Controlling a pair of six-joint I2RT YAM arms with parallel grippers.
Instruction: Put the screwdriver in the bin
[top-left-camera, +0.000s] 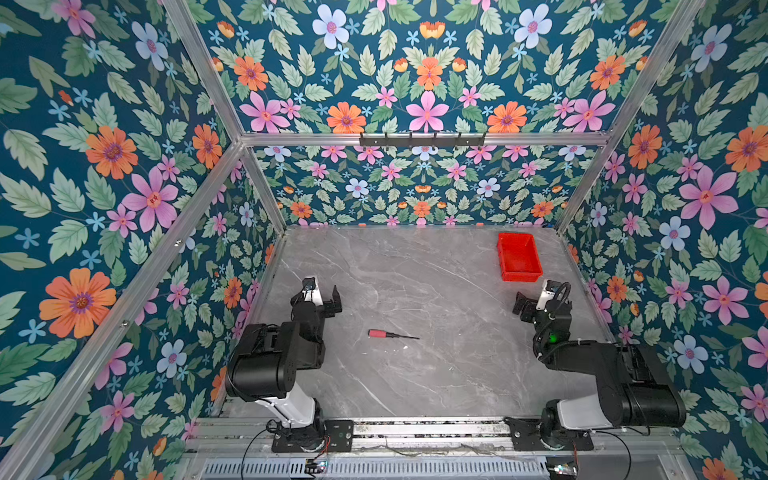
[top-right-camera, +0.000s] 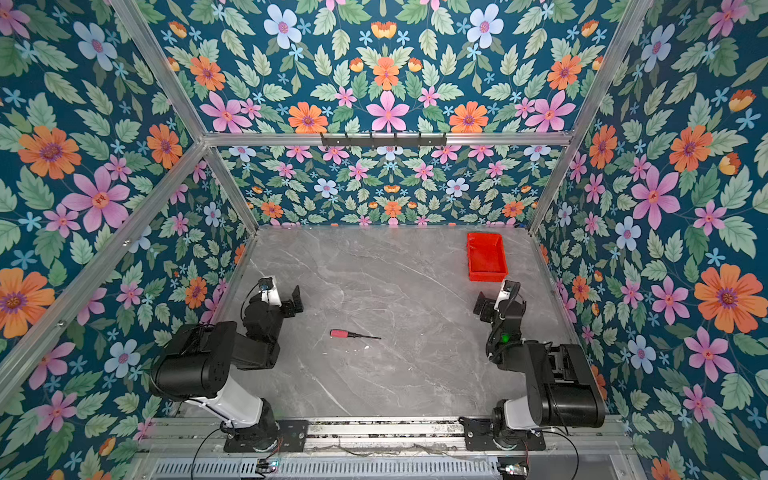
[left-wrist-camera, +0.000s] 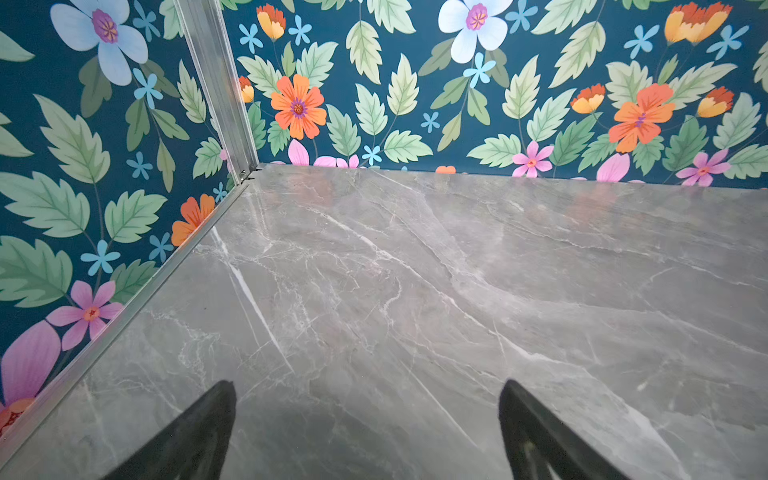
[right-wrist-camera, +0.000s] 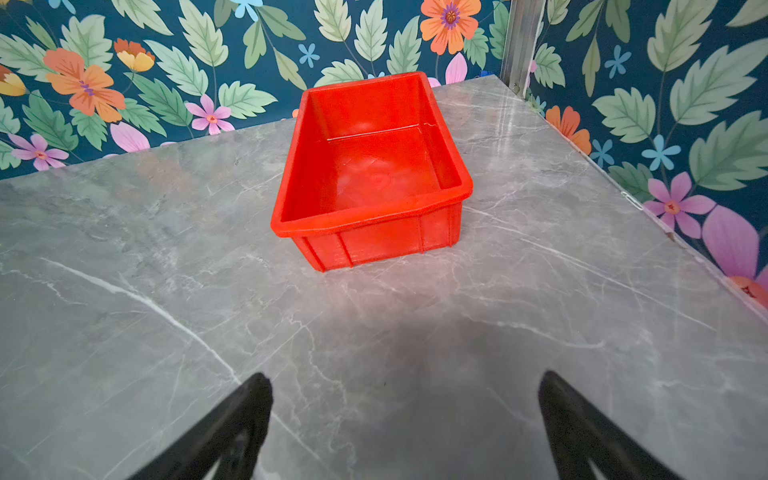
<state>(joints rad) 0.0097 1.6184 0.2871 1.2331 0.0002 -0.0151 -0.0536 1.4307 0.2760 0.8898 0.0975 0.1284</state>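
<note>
The screwdriver (top-left-camera: 392, 335) (top-right-camera: 354, 334), red-handled with a thin dark shaft, lies flat on the grey marble table between the two arms, handle to the left. It shows in neither wrist view. The red bin (top-left-camera: 519, 259) (top-right-camera: 486, 257) stands empty at the far right of the table. My left gripper (top-left-camera: 325, 299) (top-right-camera: 287, 297) hovers open left of and beyond the screwdriver, with only bare table between its fingers in the left wrist view (left-wrist-camera: 368, 386). My right gripper (top-left-camera: 531, 304) (top-right-camera: 491, 302) is open and empty just in front of the bin (right-wrist-camera: 374, 174), as the right wrist view (right-wrist-camera: 405, 379) shows.
Floral walls with aluminium frame posts (top-left-camera: 266, 195) close the table on the left, back and right. A black hook rail (top-left-camera: 422, 139) is fixed high on the back wall. A few small white specks (top-left-camera: 405, 347) lie near the screwdriver's tip.
</note>
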